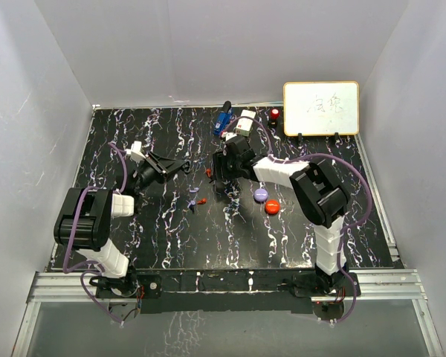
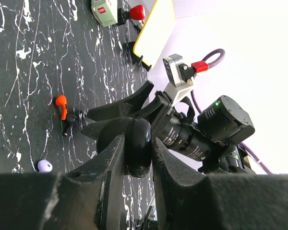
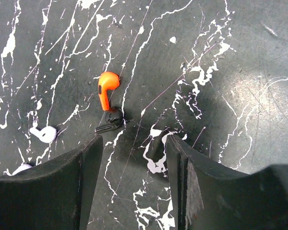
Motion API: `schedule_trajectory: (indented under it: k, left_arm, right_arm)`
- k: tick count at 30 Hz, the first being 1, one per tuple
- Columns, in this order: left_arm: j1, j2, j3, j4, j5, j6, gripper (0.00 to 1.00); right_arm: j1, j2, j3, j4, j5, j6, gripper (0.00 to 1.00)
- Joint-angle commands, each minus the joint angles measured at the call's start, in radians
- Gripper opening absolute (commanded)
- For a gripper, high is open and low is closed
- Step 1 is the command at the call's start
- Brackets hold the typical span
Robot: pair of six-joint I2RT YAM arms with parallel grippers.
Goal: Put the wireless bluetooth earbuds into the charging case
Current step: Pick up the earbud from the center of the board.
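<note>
My left gripper (image 2: 137, 152) is shut on a black rounded charging case (image 2: 139, 132), held above the table at the left (image 1: 172, 166). My right gripper (image 3: 133, 143) hangs open just over the table with nothing between its fingers (image 1: 221, 181). A red-orange earbud (image 3: 105, 87) lies ahead of its left finger, touching a small black earbud (image 3: 110, 120). The left wrist view also shows the red-orange earbud (image 2: 61, 106). A pale purple earbud (image 3: 44, 134) lies further left. In the top view, another red earbud (image 1: 202, 201) and a purple earbud (image 1: 192, 202) lie mid-table.
A purple round case (image 1: 261, 195) and a red round case (image 1: 272, 207) sit right of the right gripper. At the back are a blue gadget (image 1: 223, 119), a white box (image 1: 245, 123), a red-capped item (image 1: 274, 114) and a whiteboard (image 1: 321, 108).
</note>
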Motion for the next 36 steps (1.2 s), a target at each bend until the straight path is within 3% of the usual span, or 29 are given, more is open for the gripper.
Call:
schedule_trajectory:
  k: [1,36]
  left_arm:
    - [0.014,-0.027,-0.015,0.038,0.036,-0.018,0.0]
    - [0.062,0.045,-0.052,0.165,0.076,-0.072,0.0]
  right_arm:
    - [0.016,0.029,0.06,0.02,0.035,-0.009,0.52]
    - [0.118,0.133,0.147,-0.092,0.237,-0.058,0.32]
